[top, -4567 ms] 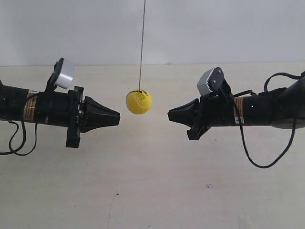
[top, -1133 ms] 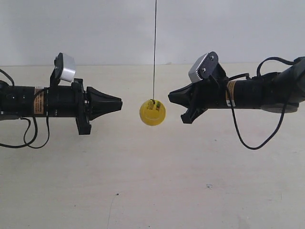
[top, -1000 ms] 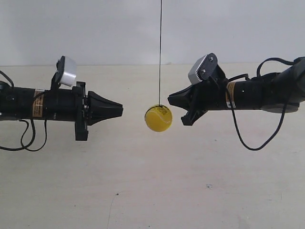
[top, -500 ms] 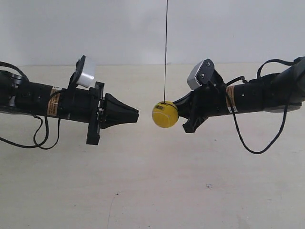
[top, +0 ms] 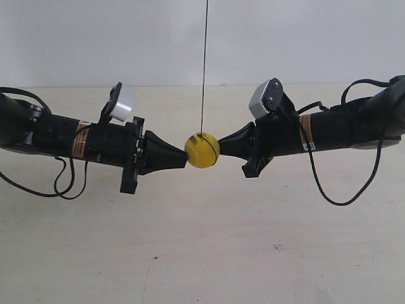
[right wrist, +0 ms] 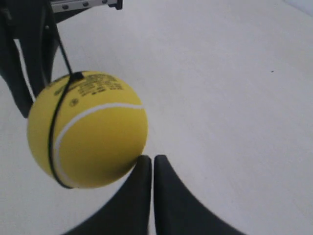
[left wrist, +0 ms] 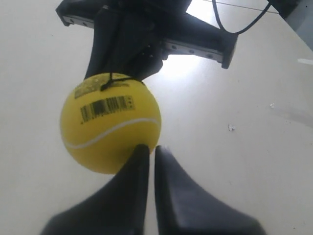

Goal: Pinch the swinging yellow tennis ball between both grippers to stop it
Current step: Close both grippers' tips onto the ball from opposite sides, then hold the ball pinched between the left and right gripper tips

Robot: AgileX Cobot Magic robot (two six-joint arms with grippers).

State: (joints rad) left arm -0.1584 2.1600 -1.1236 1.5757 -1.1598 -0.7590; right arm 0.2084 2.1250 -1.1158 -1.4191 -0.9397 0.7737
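The yellow tennis ball [top: 202, 150] hangs on a thin dark string [top: 204, 63] between two black cone tips. The gripper of the arm at the exterior view's left [top: 183, 157] touches the ball's one side. The gripper of the arm at the exterior view's right [top: 223, 144] touches the opposite side. In the left wrist view my left gripper [left wrist: 150, 148] is shut, its tip against the ball [left wrist: 110, 122], with the other gripper [left wrist: 146, 39] behind. In the right wrist view my right gripper [right wrist: 150, 159] is shut, its tip at the edge of the ball [right wrist: 88, 129].
A pale table [top: 202, 253] lies beneath, with a white wall [top: 95, 38] behind it. Black cables loop down from the arm at the exterior view's left [top: 60, 183] and from the one at its right [top: 342, 196]. Each arm carries a silver-white camera block [top: 264, 99].
Both arms have moved inward toward each other. The ball swung right, then back a little left, and now sits touched by both tips where gaps showed before.
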